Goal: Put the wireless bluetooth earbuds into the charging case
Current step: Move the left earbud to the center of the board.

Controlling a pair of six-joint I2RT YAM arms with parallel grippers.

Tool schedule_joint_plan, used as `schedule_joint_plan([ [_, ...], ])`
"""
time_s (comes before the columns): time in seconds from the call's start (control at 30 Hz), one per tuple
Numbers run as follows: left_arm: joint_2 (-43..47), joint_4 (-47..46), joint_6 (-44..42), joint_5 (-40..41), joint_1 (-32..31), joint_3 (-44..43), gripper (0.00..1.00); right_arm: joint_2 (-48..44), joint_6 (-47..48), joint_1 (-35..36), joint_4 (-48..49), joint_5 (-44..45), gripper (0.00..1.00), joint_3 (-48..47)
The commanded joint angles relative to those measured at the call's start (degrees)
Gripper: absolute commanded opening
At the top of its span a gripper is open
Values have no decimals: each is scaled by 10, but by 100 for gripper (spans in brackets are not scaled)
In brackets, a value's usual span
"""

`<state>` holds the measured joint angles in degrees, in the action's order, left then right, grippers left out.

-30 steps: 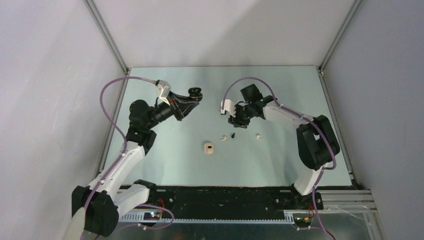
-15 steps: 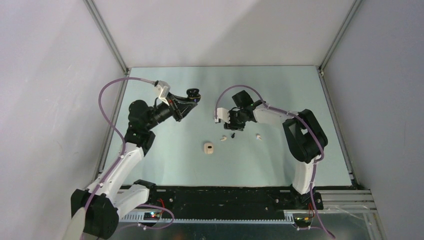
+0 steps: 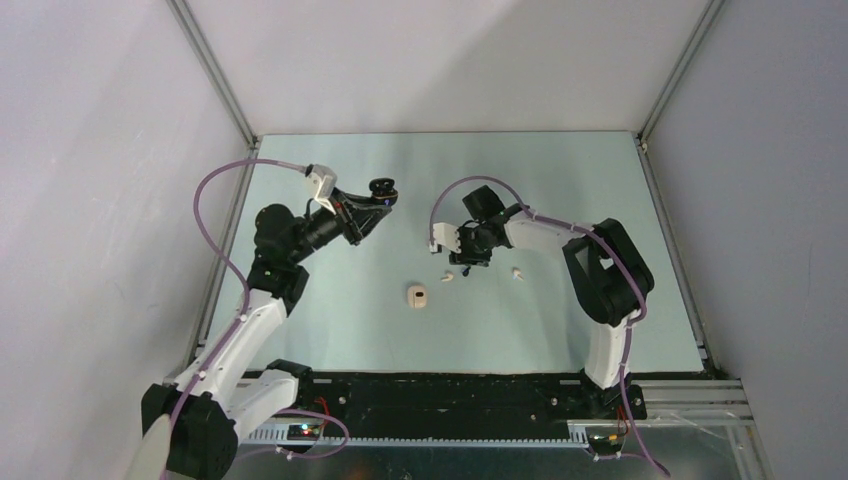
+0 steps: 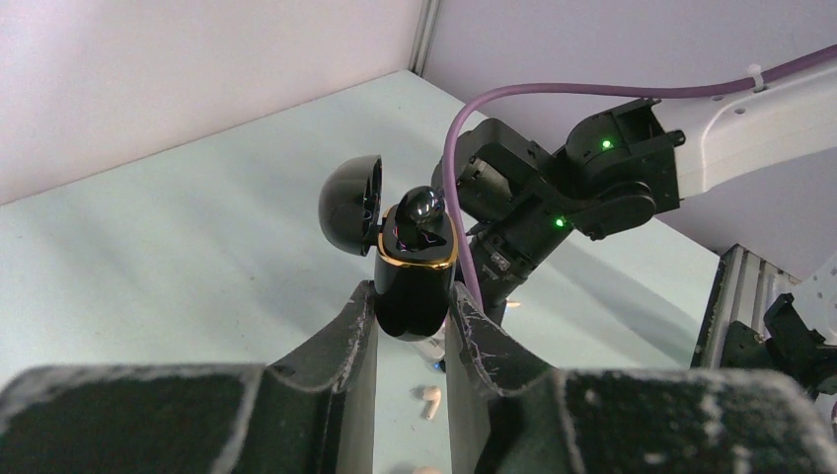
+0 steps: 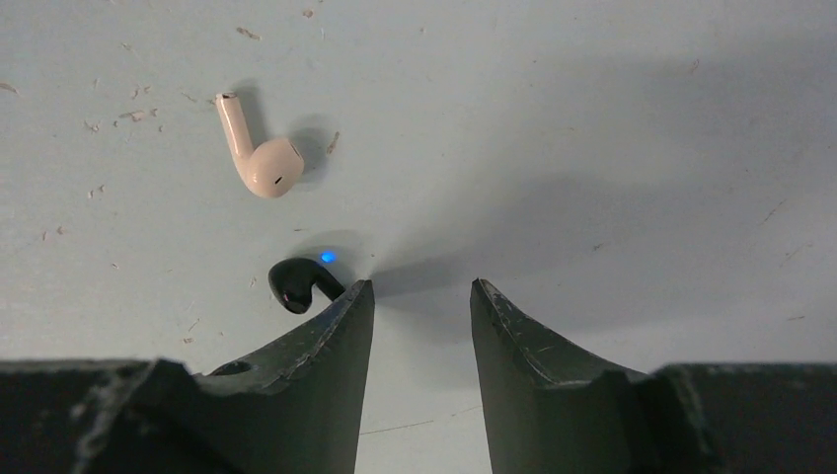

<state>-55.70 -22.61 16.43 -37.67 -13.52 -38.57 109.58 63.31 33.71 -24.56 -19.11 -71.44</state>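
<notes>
Earbuds status: one black earbud (image 4: 419,207) sits in the black charging case (image 4: 415,272), poking up out of its well. The case lid (image 4: 352,204) is flipped open to the left. Left jaws are clamped on the case body from both sides and hold it upright, raised off the tabletop (image 3: 330,320) at far left of the work area.

The second black earbud (image 5: 299,281) lies on the tabletop with a blue light next to it. In the right wrist view it's just outside one of the right arm's fingers (image 5: 316,385), right at the tip, not between the two. Can't tell if it's actually touching. Right jaws are apart with nothing in the gap, pointing down low over the tabletop around mid-table.

A cream earbud (image 5: 259,158) lies a bit beyond the black one in that wrist view, stem pointing away, apart from it.

From the top view:
- left cream earbud (image 3: 447,278) lies just near-left of the right jaws
- right cream earbud (image 3: 517,272) lies to their right, on its own
- cream case (image 3: 417,296) is on the tabletop, near-left of the left cream earbud and apart from it; can't tell whether its lid is open

Both cream earbuds are loose on the tabletop, outside any case.
</notes>
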Motion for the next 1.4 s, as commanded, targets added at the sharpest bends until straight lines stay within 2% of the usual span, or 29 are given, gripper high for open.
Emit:
schedule_joint_plan([
  [0.0,14,-30,-8,4,7,5,0,-16,8,10,-21,0,46,22],
  [0.57,-3,-61,2,-7,7,10,0,-75,-24,5,-42,-6,46,52],
  [0.7,1,-58,2,-15,6,11,0,-93,-15,-8,-102,-18,46,24],
  [0.87,3,-55,4,-3,7,11,0,-104,-96,12,-168,-30,55,-13],
  [1.0,7,-47,13,19,7,6,0,-106,-186,31,-168,-33,60,-24],
  [1.2,3,-38,20,45,15,-1,0,-71,-294,48,-122,54,51,-56],
  [1.37,2,-35,17,56,21,-2,0,-24,-372,49,-157,80,45,-108],
])
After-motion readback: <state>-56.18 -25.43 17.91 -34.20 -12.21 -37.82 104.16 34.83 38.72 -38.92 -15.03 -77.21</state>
